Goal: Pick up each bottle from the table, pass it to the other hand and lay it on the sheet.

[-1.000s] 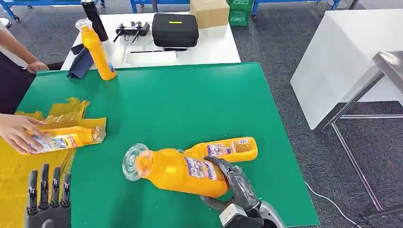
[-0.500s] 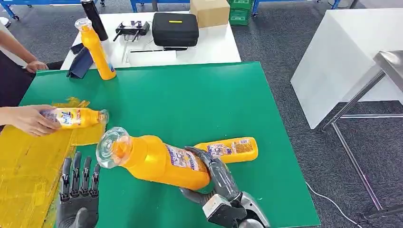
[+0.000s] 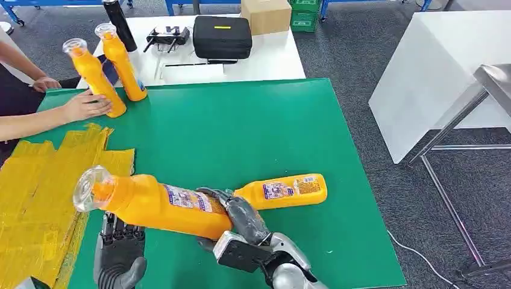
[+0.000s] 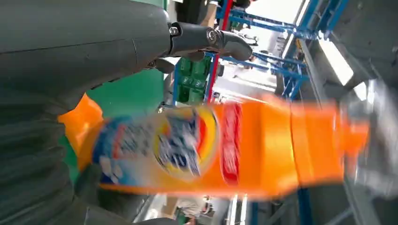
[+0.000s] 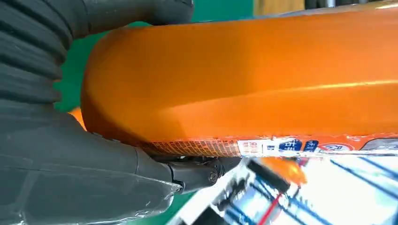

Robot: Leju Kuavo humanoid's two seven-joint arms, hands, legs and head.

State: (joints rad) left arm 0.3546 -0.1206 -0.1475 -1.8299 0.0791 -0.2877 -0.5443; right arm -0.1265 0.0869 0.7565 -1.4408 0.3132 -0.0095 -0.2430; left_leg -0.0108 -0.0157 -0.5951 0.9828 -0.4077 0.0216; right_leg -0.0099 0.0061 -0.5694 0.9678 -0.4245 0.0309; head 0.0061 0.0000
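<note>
Your robot's right hand grips an orange bottle by its base, held level above a green table.

The bottle's clear cap points toward 9 o'clock, over the left hand, whose fingers are spread open beneath it. A yellow sheet covers the table at 8 o'clock. A second bottle lies at 5 o'clock. A white table stands at 12 o'clock on grey carpet.
</note>
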